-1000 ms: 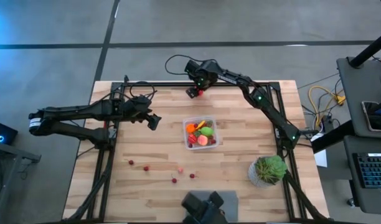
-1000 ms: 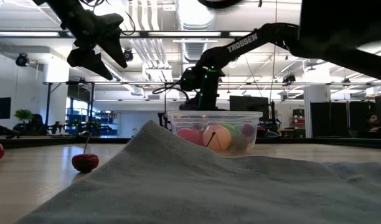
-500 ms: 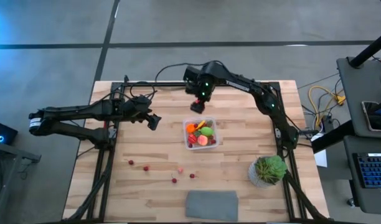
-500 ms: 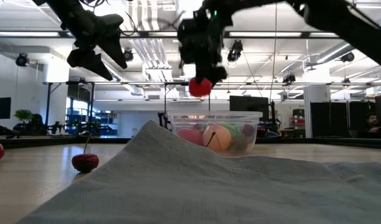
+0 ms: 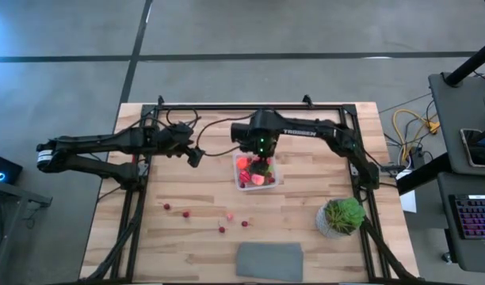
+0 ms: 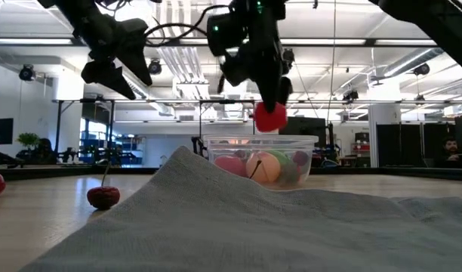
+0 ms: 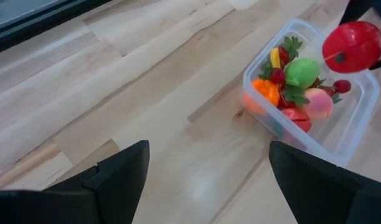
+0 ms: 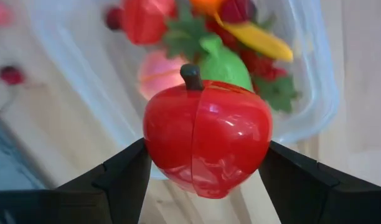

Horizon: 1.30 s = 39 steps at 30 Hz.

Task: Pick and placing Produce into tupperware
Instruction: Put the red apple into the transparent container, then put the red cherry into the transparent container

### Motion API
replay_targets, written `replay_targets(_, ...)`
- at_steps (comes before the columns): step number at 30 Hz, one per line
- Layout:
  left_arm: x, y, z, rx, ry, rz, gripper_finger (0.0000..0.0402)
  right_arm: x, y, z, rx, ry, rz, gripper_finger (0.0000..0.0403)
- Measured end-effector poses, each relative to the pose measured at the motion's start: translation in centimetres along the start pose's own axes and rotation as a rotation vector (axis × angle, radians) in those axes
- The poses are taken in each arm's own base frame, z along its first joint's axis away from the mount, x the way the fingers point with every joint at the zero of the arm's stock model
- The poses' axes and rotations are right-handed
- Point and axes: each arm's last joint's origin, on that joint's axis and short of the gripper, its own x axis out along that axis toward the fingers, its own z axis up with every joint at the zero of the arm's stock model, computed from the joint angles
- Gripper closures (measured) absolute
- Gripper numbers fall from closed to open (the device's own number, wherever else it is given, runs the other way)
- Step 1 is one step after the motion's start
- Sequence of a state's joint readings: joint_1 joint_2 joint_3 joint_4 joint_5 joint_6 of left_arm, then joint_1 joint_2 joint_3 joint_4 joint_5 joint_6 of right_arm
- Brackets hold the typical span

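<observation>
The right gripper [image 8: 206, 165] hangs above the clear tub [image 5: 257, 169] at mid-counter, jaws clamped on a red apple [image 8: 206, 138]. The left gripper [image 7: 206, 171] hovers beside the tub, jaws wide.

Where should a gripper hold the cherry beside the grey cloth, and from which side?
Take the cherry by its round body, coming down from above, fingers either side of the thin upright stem; it sits low on the table.
</observation>
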<state>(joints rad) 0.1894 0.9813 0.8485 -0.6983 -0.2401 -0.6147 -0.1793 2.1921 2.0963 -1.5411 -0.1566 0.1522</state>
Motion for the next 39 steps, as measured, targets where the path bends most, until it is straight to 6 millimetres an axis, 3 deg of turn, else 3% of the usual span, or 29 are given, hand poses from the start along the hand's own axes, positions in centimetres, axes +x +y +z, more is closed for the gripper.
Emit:
replay_targets(6,0.8,0.3,-1.0,0.011,0.058,-0.013,0.0086,2.1,2.1,-0.5,0.024,0.022,-0.069,0.0131)
replay_targets(12,1.8,0.8,-2.3,0.069,0.116,-0.024,0.0086,0.5,4.1,-1.1,0.036,-0.179,-0.255,0.0131)
replay_targets(18,2.1,0.7,-2.4,0.148,0.104,-0.062,0.0086,-0.2,3.6,-1.3,0.227,-0.242,-0.250,0.0120)
replay_targets(30,2.5,0.3,-2.4,0.264,0.105,-0.155,0.0086,-0.2,4.1,-1.5,0.327,-0.246,-0.211,0.0040)
replay_targets(35,3.2,0.0,-3.0,0.248,0.193,-0.233,0.0086,-1.3,4.9,-2.4,0.281,-0.276,-0.215,0.0038)
replay_targets(39,4.1,-0.5,-3.2,0.184,0.245,-0.260,0.0086,-4.2,5.9,-5.2,0.250,-0.386,-0.332,0.0038)
